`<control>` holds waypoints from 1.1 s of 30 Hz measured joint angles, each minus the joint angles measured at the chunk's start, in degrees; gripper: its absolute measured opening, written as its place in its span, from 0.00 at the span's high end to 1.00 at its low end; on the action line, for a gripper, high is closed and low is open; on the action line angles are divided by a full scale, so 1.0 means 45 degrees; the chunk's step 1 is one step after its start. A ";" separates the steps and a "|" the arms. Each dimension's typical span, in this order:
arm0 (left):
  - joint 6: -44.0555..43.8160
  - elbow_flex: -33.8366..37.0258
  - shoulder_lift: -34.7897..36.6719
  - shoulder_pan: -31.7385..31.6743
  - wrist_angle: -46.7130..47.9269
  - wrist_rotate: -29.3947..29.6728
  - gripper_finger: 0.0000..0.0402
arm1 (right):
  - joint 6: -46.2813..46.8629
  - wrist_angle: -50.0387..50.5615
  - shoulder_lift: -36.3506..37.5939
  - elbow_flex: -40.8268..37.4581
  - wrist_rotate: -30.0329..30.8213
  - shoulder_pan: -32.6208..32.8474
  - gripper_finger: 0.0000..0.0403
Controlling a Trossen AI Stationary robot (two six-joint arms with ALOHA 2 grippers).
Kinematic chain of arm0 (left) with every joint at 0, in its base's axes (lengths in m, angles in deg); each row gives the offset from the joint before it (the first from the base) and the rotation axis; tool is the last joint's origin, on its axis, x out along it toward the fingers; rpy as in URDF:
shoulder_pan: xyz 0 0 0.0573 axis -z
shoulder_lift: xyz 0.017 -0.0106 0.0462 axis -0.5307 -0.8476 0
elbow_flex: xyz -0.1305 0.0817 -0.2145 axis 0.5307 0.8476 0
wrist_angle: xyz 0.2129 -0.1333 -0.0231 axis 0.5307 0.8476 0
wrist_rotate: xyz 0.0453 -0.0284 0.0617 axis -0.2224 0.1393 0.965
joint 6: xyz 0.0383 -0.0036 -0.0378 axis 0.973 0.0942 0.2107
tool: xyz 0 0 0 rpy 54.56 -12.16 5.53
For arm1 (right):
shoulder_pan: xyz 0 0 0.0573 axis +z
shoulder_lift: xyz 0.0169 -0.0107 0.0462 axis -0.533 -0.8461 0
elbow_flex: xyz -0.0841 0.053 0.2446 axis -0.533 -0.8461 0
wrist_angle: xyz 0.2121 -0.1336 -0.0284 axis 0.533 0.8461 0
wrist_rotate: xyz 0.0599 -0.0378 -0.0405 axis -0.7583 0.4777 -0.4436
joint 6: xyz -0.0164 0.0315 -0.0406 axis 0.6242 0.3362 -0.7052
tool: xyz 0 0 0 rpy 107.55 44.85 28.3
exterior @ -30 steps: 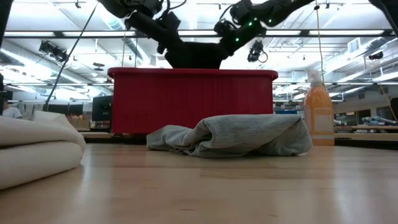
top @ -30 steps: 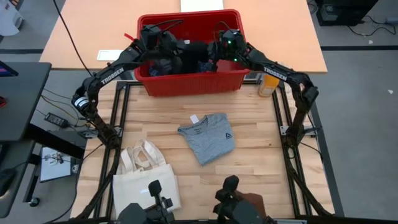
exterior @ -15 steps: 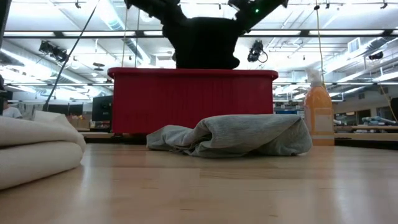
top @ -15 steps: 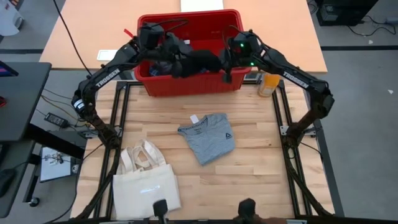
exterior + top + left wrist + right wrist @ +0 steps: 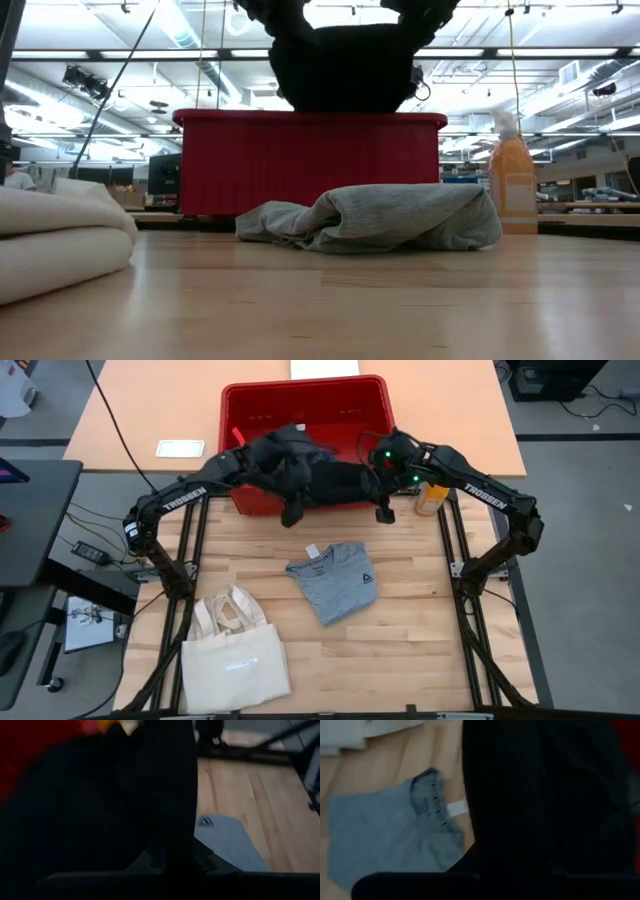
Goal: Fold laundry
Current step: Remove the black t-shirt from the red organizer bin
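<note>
Both my grippers are shut on a black garment (image 5: pixel 330 475), which hangs spread between them over the near wall of the red bin (image 5: pixel 300 400). My left gripper (image 5: pixel 285 485) is at the garment's left end and my right gripper (image 5: pixel 380 490) at its right end. In the low view the garment (image 5: pixel 345 60) hangs above the bin (image 5: pixel 310 165). A folded light grey top (image 5: pixel 335 582) lies flat at the table's middle. The dark cloth fills most of both wrist views and hides the fingers. My left gripper holds the black garment by its left upper end (image 5: pixel 280 465), coming from the table's left and slanting down. The cloth (image 5: pixel 100 810) covers the fingertips. The garment is lifted clear and sags between the two arms. My right gripper holds the garment's right upper end (image 5: pixel 372 475), coming from the table's right and slanting down. The cloth (image 5: pixel 545 795) hides the place of contact. The garment hangs below it, clear of the bin and the table.
A cream tote bag (image 5: pixel 235 650) lies at the near left. An orange bottle (image 5: pixel 432 495) stands just right of the bin, close to my right arm. A white card (image 5: pixel 180 448) lies left of the bin. Bare wood lies around the grey top.
Both grippers have moved level from over the red bin toward the table's near edge, tipping more downward. The black garment has moved with them and now hangs spread between them over the bin's near wall.
</note>
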 joint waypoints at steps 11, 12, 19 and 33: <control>-0.0701 0.0541 -0.0288 0.1458 0.1252 0.1909 0.93 | 0.1359 -0.0186 0.0010 -0.1812 0.0730 0.1217 0.89; -0.0727 0.0865 -0.0288 0.1604 0.1148 0.2047 0.93 | 0.1607 -0.0332 0.0006 -0.1992 0.0908 0.1323 0.89; -0.1079 0.3169 -0.0268 0.2519 -0.1034 0.3331 0.93 | 0.2131 -0.0354 -0.0005 -0.2907 0.1735 0.1892 0.89; -0.1420 0.5202 -0.0188 0.3794 -0.3283 0.4430 0.93 | 0.2431 -0.0163 -0.0005 -0.3730 0.1852 0.3053 0.89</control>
